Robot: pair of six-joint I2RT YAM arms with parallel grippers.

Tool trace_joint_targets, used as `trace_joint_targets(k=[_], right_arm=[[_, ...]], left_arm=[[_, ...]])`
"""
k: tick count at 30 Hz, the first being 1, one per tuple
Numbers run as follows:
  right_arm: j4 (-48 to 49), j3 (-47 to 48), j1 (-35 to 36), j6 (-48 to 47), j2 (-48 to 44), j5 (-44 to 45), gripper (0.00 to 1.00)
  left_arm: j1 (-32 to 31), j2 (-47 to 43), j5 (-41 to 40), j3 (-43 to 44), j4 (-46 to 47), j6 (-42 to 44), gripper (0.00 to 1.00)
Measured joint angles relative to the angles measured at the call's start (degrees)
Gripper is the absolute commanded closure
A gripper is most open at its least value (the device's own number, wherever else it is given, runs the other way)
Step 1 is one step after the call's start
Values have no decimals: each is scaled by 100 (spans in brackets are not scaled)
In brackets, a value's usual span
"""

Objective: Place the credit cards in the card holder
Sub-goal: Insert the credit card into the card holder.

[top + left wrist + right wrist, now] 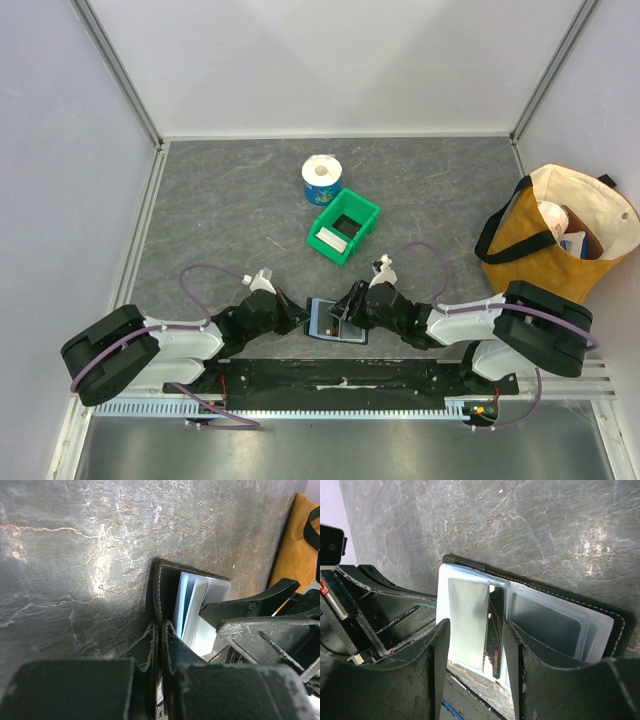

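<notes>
Black stitched card holder (545,622) lies open; left gripper (160,635) clamped on edge; right gripper (477,627) spread.

Stitched leather card holder (600,611), glossy plastic pockets (467,620); matt stone-veined table (520,525)

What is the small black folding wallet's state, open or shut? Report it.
Open. The small black folding wallet lies spread on the grey table, with its clear inner pockets facing up in the right wrist view.
</notes>
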Motion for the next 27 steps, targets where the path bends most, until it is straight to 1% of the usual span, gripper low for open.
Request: trace_joint_targets(k=[5, 7, 8, 11, 16, 24, 26, 27], right_arm=[[101, 125, 35, -114, 223, -140, 48], [153, 127, 35, -168, 249, -162, 51], [155, 136, 35, -195, 260, -170, 53], [149, 177, 33, -308, 315, -192, 69], [129, 190, 9, -367, 400, -210, 74], [83, 227, 42, -339, 219, -369, 74], [90, 227, 52, -339, 118, -404, 72], [107, 227, 57, -339, 85, -426, 69]], left_arm=[[0, 0, -4, 4, -4, 0, 98], [0, 0, -7, 4, -7, 0, 98], [0, 0, -7, 4, -7, 0, 98], [2, 0, -13, 4, -15, 0, 98], [4, -7, -42, 7, -42, 0, 98], [0, -149, -96, 7, -188, 0, 98], [0, -192, -118, 7, -240, 0, 98], [0, -205, -127, 7, -262, 0, 98]])
